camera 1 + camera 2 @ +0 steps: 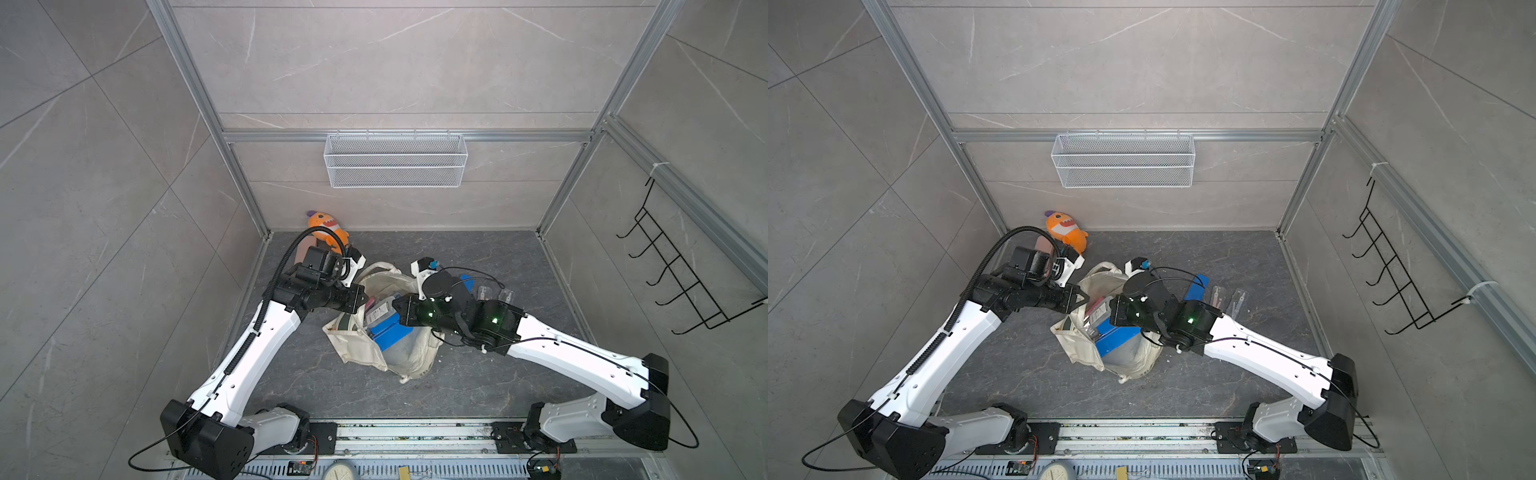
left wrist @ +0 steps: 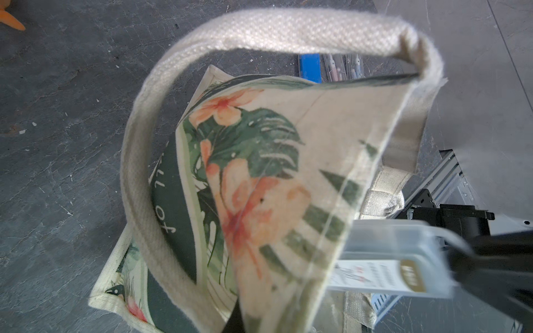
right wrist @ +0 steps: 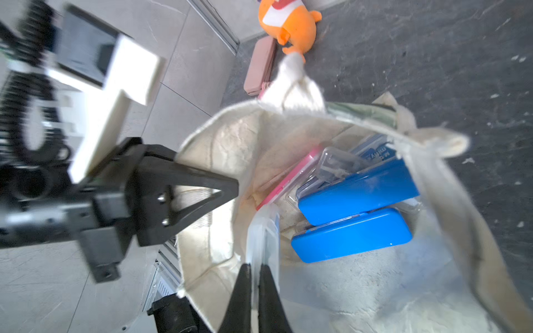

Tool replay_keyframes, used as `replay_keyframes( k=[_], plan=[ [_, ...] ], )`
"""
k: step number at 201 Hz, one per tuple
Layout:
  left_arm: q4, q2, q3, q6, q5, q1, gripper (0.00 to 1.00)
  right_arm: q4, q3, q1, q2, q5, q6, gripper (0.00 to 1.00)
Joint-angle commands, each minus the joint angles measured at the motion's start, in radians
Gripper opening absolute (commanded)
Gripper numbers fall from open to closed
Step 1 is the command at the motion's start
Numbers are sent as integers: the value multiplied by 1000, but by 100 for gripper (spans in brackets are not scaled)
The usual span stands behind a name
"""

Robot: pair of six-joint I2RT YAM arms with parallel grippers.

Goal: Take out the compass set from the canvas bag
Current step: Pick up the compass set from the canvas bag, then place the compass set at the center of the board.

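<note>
The cream canvas bag [image 1: 361, 353] with green leaf print slumps open in the middle of the dark grey marbled tabletop [image 1: 478, 386], between the two arms. The left gripper [image 3: 234, 187] is pinched tight on the bag's rim. The right gripper [image 3: 255, 278] has its fingers closed on a clear flat plastic case [image 3: 264, 233], probably the compass set, though blur hides its contents. The case stands on edge in the bag's mouth beside two bright blue oblong cases [image 3: 353, 235]
</note>
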Motion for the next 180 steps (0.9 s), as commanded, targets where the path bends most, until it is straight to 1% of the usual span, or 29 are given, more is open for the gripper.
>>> replay_keyframes(
  k=[1, 48, 87, 114, 132, 156, 180],
  plan=[
    [73, 1, 37, -2, -34, 12, 0, -138, 80, 2, -53, 38, -59, 0],
    [80, 10, 36, -7, -46, 15, 0, -338, 200, -13, -168, 125, -116, 0],
    [87, 1, 36, -9, -35, 14, 0, -428, 269, -89, -258, 207, -140, 0],
    [81, 3, 33, -10, -21, 14, 0, -437, 286, -161, -304, 260, -161, 0],
    [75, 6, 36, -9, -12, 14, 0, -431, 298, -192, -305, 288, -180, 0],
    [72, 10, 39, -8, -4, 14, 0, -417, 306, -228, -267, 304, -205, 0],
    [72, 14, 46, -13, 5, 13, 0, -377, 295, -288, -202, 251, -221, 0]
  ],
)
